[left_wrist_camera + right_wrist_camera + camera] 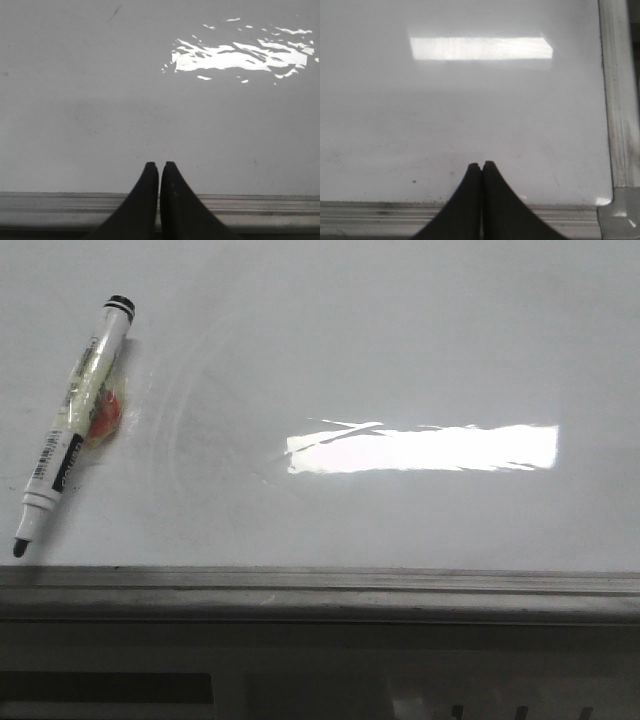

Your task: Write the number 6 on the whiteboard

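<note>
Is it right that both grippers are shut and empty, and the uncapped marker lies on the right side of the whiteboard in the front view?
Not quite. The marker lies on the left side of the whiteboard, as the front view shows, uncapped with its tip toward the near edge rail. The rest holds: the left gripper and the right gripper are both shut and empty in their wrist views.
</note>
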`<action>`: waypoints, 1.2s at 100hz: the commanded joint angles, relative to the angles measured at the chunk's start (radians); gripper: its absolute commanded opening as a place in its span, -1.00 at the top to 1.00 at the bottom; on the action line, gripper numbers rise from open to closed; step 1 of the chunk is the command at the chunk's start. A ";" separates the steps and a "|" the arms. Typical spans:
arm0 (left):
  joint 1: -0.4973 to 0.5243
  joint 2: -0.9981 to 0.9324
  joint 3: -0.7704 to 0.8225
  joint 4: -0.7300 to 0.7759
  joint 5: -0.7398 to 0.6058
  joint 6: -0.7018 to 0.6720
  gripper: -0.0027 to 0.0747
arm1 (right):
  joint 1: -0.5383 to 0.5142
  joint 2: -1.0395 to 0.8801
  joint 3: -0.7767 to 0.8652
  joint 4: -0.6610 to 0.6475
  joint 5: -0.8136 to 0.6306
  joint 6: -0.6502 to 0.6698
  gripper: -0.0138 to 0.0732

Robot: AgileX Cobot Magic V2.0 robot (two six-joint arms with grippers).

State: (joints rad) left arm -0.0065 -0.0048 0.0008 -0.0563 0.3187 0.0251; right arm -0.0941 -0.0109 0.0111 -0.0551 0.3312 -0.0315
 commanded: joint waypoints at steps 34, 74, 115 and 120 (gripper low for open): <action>0.001 -0.029 0.023 -0.003 -0.081 -0.007 0.98 | -0.003 -0.015 0.014 -0.011 -0.111 -0.005 0.83; 0.001 -0.029 0.023 -0.028 -0.258 -0.007 0.98 | -0.003 -0.015 0.014 0.067 -0.346 -0.003 0.83; -0.001 0.059 -0.239 -0.146 -0.144 0.054 0.98 | -0.003 0.192 -0.233 0.090 -0.034 -0.003 0.83; -0.001 0.082 -0.264 -0.146 -0.144 0.054 0.98 | -0.003 0.237 -0.268 0.090 -0.005 -0.003 0.83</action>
State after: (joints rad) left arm -0.0065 0.0284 -0.1932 -0.2010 0.2348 0.0750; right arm -0.0941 0.1431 -0.1694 0.0296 0.3068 -0.0315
